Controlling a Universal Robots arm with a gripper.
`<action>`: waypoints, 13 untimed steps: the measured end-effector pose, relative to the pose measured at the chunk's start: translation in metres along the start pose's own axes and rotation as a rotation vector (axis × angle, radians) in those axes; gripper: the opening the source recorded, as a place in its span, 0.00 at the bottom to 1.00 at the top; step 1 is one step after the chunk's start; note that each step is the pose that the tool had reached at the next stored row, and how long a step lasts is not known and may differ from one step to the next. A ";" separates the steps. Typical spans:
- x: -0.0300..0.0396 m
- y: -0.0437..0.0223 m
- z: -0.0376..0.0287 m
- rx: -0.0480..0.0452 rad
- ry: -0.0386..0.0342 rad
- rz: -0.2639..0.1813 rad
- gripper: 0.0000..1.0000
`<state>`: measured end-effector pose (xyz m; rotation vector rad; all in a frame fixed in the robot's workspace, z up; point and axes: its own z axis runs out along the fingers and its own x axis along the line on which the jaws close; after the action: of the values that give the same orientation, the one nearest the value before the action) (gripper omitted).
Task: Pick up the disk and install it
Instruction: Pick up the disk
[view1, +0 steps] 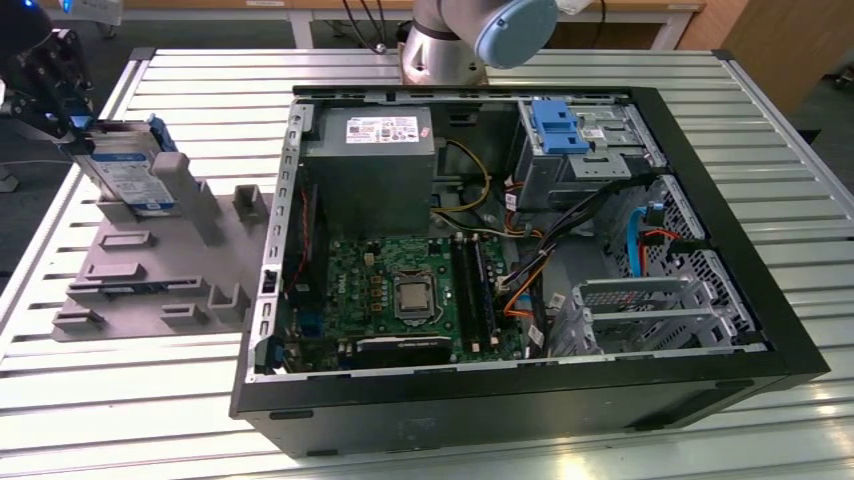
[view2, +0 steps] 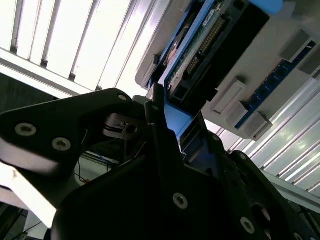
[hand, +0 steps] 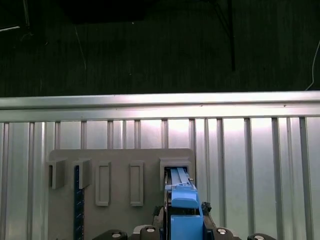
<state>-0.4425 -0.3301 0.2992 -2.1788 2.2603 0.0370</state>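
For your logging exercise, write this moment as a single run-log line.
phase: pick-up | gripper: shut on the disk | disk: upright at grey holder, outside computer case | install: not done

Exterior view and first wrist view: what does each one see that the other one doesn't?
The exterior view adds the open computer case, with its grey power box and green circuit board, plus the robot arm's base. The first wrist view adds the dark floor past the table's edge. Both share the gripper at the disk, which stands in the grey holder on the slatted metal table.
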 end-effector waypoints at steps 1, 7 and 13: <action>0.0000 0.0000 0.0000 0.0000 0.0000 0.000 0.36; 0.0000 0.0000 0.0000 -0.0001 0.0000 0.000 0.36; 0.0000 0.0000 0.0000 0.0001 0.0000 0.000 0.44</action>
<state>-0.4425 -0.3301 0.2992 -2.1786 2.2604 0.0369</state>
